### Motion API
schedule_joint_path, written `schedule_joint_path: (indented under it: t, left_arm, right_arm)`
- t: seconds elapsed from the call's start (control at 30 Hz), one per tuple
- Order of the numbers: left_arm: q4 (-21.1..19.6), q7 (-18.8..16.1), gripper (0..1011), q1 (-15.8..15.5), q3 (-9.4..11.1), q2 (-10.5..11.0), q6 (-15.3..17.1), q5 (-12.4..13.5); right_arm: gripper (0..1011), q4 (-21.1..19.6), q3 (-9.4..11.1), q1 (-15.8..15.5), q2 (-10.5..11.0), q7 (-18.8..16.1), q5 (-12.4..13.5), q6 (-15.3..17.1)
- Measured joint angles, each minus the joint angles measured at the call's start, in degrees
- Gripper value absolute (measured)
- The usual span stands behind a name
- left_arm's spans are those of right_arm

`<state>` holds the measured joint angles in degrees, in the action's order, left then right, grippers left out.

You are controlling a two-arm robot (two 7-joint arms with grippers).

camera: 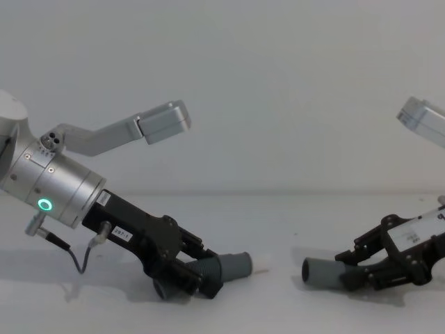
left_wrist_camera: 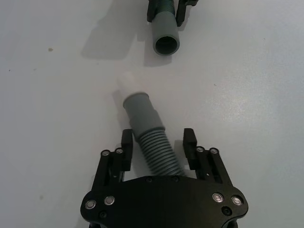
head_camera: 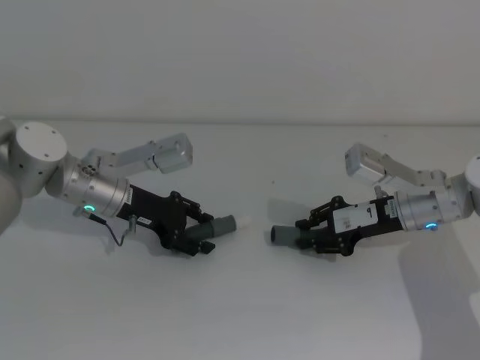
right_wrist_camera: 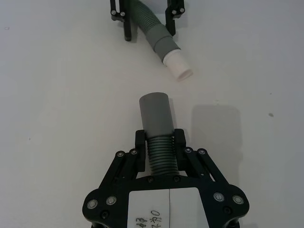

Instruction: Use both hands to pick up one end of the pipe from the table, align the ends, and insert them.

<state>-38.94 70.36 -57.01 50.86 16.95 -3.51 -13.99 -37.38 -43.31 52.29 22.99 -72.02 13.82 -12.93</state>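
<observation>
Right gripper [right_wrist_camera: 159,138] jaws clamp the hollow hose [right_wrist_camera: 155,114]. Left gripper [left_wrist_camera: 158,138] jaws straddle the tipped hose [left_wrist_camera: 141,113], apart. Aligning and inserting remain.

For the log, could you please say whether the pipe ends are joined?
Apart: bare table between white tip (left gripper) and hollow cuff (right gripper).

White label [right_wrist_camera: 166,205] on right claw [right_wrist_camera: 160,140]: markings too small to read.
</observation>
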Motion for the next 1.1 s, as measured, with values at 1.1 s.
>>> schedule_joint_path:
  t: [1.1]
  left_arm:
    - [-0.8, -0.1, 347, 0.2, 0.0, 0.4, -0.4, -0.1]
  right_arm:
    - [337, -0.4, -0.1, -0.1, 0.2, 0.2, -0.1, 0.1]
